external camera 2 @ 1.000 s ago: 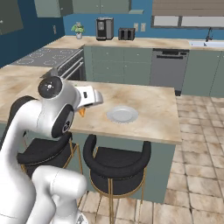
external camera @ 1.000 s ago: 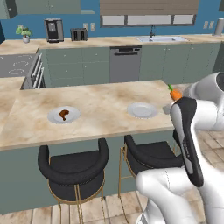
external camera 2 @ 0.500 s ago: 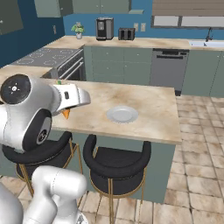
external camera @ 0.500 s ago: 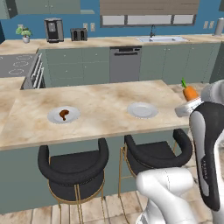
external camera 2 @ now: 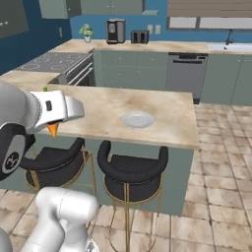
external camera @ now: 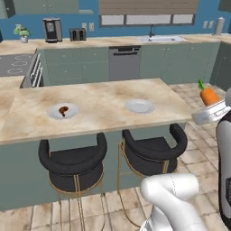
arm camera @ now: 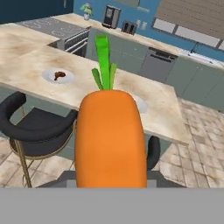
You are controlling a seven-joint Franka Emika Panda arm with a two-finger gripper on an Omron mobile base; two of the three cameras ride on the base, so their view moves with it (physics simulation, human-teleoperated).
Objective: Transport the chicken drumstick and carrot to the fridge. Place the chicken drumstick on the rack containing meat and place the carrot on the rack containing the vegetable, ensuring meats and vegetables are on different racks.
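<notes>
Kitchen w/ blue walls, grey-green cabinets and a tan stone island counter (external camera: 103, 101) as landmark; tiled floor all round it. Carrot (arm camera: 110, 135) is off the island, past its right end and above the tiles, green tuft up, held upright in the gripper (external camera: 208, 108); fingers show on either side of the carrot's lower end in hand view, so jaw gap can be seen directly, and the carrot hangs in mid-air at the hand, i.e. gripped, jaws closed partway on it. In right base view the carrot tip (external camera 2: 52, 129) pokes down below the white hand, in front of the island's near edge. Chicken drumstick (external camera: 63, 109) lies on a small plate (external camera: 55, 113) on the island's left half, well apart from the carrot. Second plate (external camera: 140, 106), bare, sits toward the island's right half, near the front edge. Two black stools w/ brass legs (external camera: 72, 162) tucked under the island's near side, standing apart with a clear gap between them; floor beyond the island's right end is open tile. Behind the island: back counter w/ dishwasher (external camera: 124, 63), sink (external camera: 162, 39), coffee machine (external camera: 52, 30), toaster (external camera: 77, 34), small plant (external camera: 21, 34); cooktop (external camera: 16, 65) off the island's far left corner.
</notes>
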